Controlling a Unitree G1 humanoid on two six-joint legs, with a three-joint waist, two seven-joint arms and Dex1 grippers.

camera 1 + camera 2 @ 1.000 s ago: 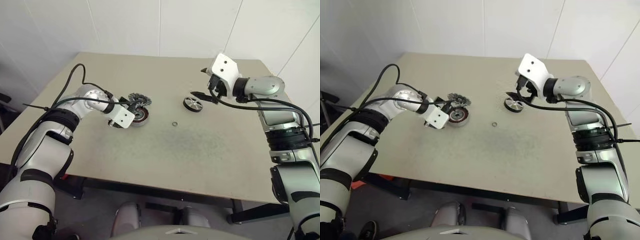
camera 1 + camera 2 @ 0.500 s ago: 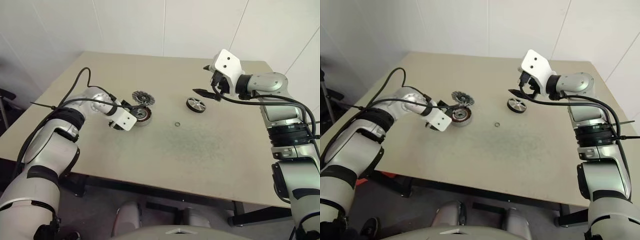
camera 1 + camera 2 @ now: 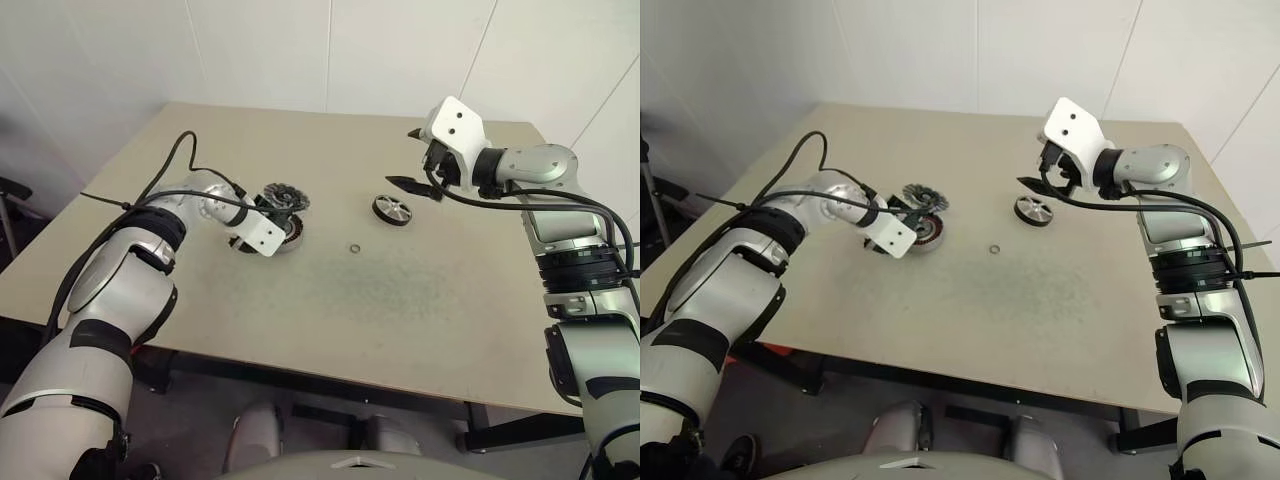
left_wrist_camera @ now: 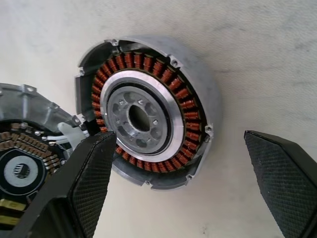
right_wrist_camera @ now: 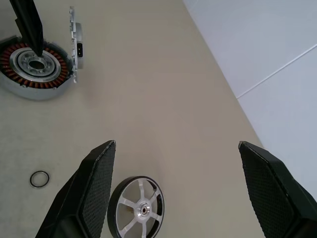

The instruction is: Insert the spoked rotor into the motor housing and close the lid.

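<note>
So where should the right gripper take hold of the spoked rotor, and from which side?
Probably by the black rim, from above. The spoked rotor sits tilted on the table, and only its outer edge offers opposite faces to pinch; the spokes and hub look too thin. The right gripper hangs open above it, so lowering with one finger on each side of the rim seems simplest.

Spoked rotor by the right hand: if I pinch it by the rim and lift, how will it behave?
The spoked rotor looks rigid, with metal spokes and hub, so it probably won't flex. It rests tilted on the table, so it may not stay put; tipped onto its round rim it could roll. The smooth black rim may be slippery between the right hand's open fingers.
</note>
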